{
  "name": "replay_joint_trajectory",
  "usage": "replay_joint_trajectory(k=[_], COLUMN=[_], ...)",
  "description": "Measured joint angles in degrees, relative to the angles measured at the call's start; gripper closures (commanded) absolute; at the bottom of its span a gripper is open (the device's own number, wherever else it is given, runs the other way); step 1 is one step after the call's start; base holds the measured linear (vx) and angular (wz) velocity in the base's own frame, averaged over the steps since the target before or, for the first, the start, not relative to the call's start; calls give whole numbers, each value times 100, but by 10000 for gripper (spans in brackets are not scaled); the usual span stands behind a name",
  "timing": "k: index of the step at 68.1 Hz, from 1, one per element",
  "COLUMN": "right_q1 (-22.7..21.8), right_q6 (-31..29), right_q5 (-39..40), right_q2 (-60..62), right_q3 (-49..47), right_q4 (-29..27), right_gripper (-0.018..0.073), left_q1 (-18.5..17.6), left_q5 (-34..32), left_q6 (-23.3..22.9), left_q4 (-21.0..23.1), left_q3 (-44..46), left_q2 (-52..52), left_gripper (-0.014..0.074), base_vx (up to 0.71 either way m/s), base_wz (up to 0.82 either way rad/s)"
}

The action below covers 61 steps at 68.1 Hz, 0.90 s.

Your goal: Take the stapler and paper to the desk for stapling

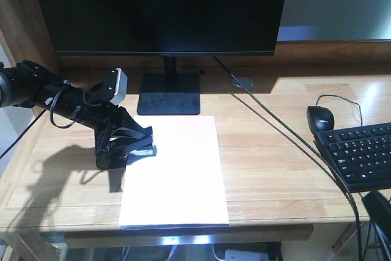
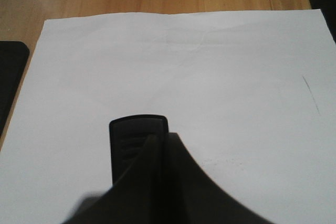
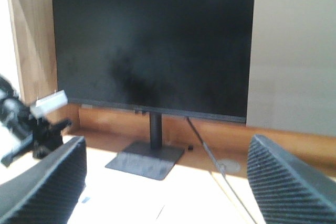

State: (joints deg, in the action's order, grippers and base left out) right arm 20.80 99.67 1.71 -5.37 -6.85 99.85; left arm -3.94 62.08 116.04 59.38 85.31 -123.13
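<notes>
The black stapler (image 2: 137, 145) sits clamped in the left gripper (image 1: 135, 145) at the left edge of the smooth white paper (image 1: 177, 169), which lies flat on the grained wooden desk (image 1: 275, 157). Right of the paper: cable (image 1: 287, 136), mouse (image 1: 321, 118), keyboard (image 1: 363, 154). The right gripper (image 3: 168, 182) gapes wide, empty

light-wood desk (image 1: 275, 157), paper (image 1: 177, 175), monitor (image 1: 170, 93), keyboard (image 1: 363, 154), mouse (image 1: 320, 118)
</notes>
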Motion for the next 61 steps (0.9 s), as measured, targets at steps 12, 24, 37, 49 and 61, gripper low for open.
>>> replay_joint_trajectory(k=[12,24,37,49,61], right_q1=[0,0,0,0,0], right_q6=[0,0,0,0,0], right_q5=[18,29,29,29,29], right_q2=[18,18,18,18,18], right_q3=[167,220,237,237,237], right_q4=[0,0,0,0,0], right_gripper=[-20,-20,-20,-20,-20], left_q1=[0,0,0,0,0], left_q5=[0,0,0,0,0], left_q6=[0,0,0,0,0], left_q4=[0,0,0,0,0], left_q3=[0,0,0,0,0], left_q2=[0,0,0,0,0], left_gripper=[603,603,603,603,603], base_vx=[0,0,0,0,0], base_wz=[0,0,0,0,0])
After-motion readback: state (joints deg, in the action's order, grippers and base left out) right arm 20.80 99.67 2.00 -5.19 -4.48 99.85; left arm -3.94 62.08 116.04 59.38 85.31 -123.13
